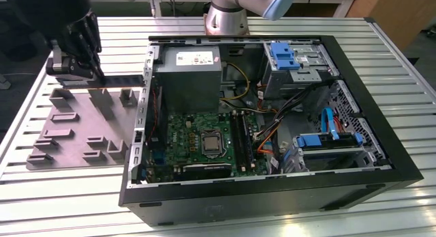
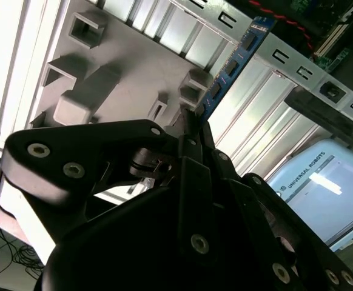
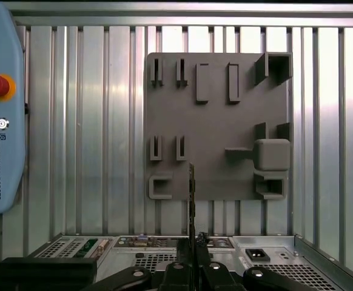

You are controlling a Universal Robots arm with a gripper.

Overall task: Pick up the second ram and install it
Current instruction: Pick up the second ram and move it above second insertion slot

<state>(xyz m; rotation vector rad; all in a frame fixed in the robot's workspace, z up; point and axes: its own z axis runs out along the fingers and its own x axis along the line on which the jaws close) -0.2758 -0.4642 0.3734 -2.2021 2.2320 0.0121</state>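
End effector clamped on the ram.
Upper left of the exterior view: its fingers grip the middle of the strip, over a grey holder on the counter.

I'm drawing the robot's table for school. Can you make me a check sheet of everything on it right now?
Surface: slatted metal table.
Job's things: the second ram is held over the grey holder tray; they do not touch. The open computer case, with its motherboard, sits at the exterior view's right of the tray.
Clutter: nothing seen.
Grippers: the gripper is shut on the middle of the second ram.
Cables: coloured wires and a blue cable, all inside the case.
Surroundings: a teach pendant lies on the table; the robot base stands behind the case.
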